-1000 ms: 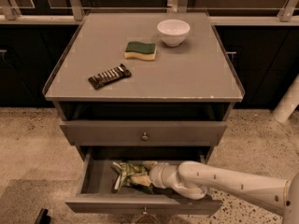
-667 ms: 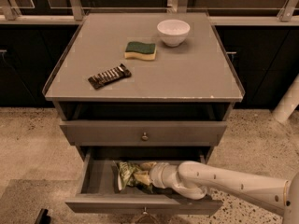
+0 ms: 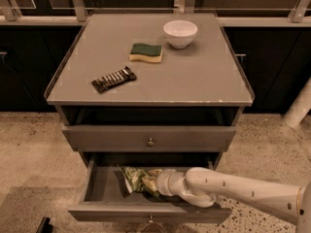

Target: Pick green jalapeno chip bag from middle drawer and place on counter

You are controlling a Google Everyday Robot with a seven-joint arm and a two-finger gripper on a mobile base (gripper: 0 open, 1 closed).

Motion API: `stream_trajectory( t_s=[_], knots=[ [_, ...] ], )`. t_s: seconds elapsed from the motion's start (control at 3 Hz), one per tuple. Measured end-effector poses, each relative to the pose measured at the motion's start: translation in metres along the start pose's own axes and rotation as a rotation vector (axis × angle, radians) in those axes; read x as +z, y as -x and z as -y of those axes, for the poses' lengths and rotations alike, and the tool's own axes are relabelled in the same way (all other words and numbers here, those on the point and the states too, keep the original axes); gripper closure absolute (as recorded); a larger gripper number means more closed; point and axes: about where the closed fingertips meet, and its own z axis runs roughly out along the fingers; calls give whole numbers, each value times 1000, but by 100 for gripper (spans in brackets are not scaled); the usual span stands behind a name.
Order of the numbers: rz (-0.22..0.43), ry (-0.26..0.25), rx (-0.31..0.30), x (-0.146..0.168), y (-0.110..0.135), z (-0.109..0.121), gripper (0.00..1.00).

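The green jalapeno chip bag (image 3: pixel 137 177) lies crumpled in the open middle drawer (image 3: pixel 121 211), left of centre. My gripper (image 3: pixel 154 182) reaches in from the right on a white arm. It is at the right end of the bag, which bunches up around it, so it looks shut on the bag. The fingertips show against the foil. The bag is low inside the drawer. The grey counter (image 3: pixel 194 76) is above, with a thin raised rim.
On the counter are a white bowl (image 3: pixel 180 33) at the back, a yellow sponge with a green top (image 3: pixel 146 52) and a dark striped snack bar (image 3: pixel 113 79). A closed drawer with a round knob (image 3: pixel 150 141) hangs just above the open one. The floor is speckled.
The bag has crumpled and tipped up slightly at the gripper end. The arm has barely shifted inside the drawer.
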Motion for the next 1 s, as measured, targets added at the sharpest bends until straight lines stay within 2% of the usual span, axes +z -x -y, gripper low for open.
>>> stream_trajectory(
  t_s=[0.33, 1.0],
  knots=[
    [34, 56, -16, -41, 27, -31, 100],
    [123, 25, -97, -152, 83, -102, 100]
  ],
)
